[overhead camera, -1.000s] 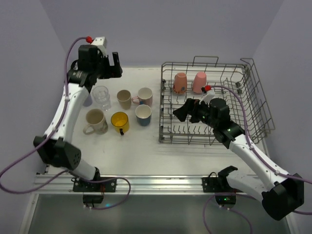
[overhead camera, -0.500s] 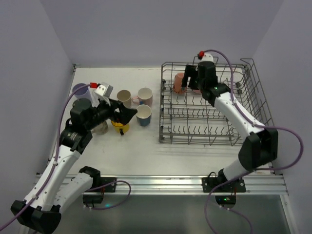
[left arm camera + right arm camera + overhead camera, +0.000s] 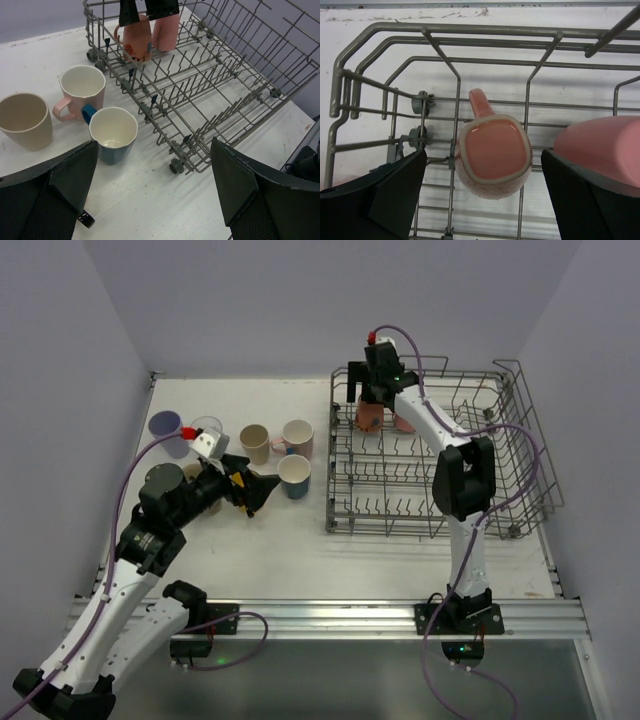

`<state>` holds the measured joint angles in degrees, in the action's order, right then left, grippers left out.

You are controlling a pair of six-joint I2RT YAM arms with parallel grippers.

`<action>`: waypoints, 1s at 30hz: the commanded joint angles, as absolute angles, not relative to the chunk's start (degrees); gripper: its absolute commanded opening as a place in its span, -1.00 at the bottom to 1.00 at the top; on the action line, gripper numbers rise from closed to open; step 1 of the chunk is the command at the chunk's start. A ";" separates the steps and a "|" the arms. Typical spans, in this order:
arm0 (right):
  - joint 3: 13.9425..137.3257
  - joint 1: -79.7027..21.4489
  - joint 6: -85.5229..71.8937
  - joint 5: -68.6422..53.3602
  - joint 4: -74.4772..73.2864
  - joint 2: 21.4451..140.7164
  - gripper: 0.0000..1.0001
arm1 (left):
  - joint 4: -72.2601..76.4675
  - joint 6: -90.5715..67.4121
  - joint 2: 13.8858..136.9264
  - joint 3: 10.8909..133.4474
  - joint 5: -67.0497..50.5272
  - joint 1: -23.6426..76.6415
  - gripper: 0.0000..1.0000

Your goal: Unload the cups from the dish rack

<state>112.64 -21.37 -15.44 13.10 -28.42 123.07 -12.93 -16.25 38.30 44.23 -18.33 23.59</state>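
My right hand (image 3: 482,195), fingers spread wide and gripping nothing, hangs directly above the salmon mug (image 3: 493,152), which stands base-up in the dish rack (image 3: 400,495). A pink cup (image 3: 600,145) sits beside that hand's right finger. My left hand (image 3: 155,172), equally open and empty, hovers over the desk (image 3: 150,215), with the blue cup (image 3: 113,134) just ahead of it.

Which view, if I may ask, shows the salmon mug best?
Right wrist: the salmon mug sits centred, base up, handle clear. Left wrist shows its side far off; top external shows most of it, its upper part hidden behind the right gripper.
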 commanded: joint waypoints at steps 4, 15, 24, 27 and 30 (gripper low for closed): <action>120.50 -21.18 -14.06 15.03 -33.13 127.61 0.98 | -11.69 -14.68 38.23 44.65 -16.79 24.35 1.00; 118.13 -21.36 -12.57 16.61 -28.13 126.31 -0.18 | -11.69 -14.68 39.37 44.47 -16.35 24.35 1.00; 115.85 -21.80 -10.11 17.32 -18.55 114.62 -0.52 | -10.81 -15.56 42.62 45.70 -18.01 24.26 1.00; 112.77 -21.88 -11.33 16.09 -16.26 109.09 -0.56 | -9.93 -16.69 43.59 45.97 -19.33 24.26 1.00; 106.46 -21.88 -13.44 15.03 -14.42 102.32 -0.57 | -7.31 -19.59 44.64 46.40 -21.70 24.26 1.00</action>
